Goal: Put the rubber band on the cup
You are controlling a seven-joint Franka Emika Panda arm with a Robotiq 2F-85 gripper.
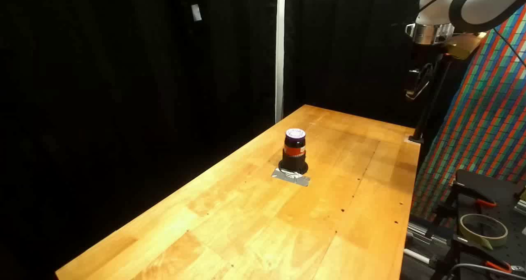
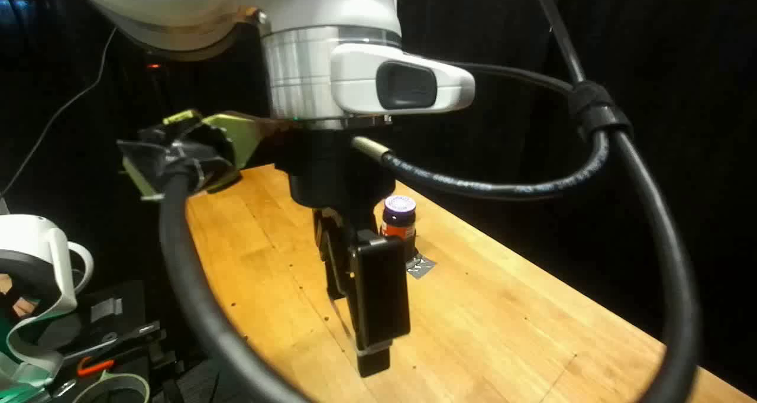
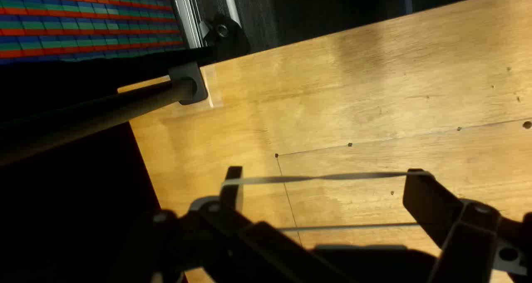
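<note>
2 fingers point(image 3: 422, 195) of the gripper point(image 3: 322, 191) stood spread apart, the band point(image 3: 357, 176) stretched around them in 2 pale strands. they hung over the table point(image 1: 246, 230). the cup point(image 1: 295, 151), dark with 1 orange-red stripe, stood upright on the table in both exterior views, grey tape point(image 1: 294, 179) at its base, well apart from the gripper. in an exterior view the gripper partly hid the cup point(image 2: 400, 218).

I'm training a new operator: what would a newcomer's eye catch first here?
Probably the grey rubber band catches it first, stretched across the open gripper in the wrist view. Next comes the dark, purple-lidded jar, upright on the wooden table in both exterior views. Then the multicoloured patterned sheet at an exterior view's right edge.
</note>
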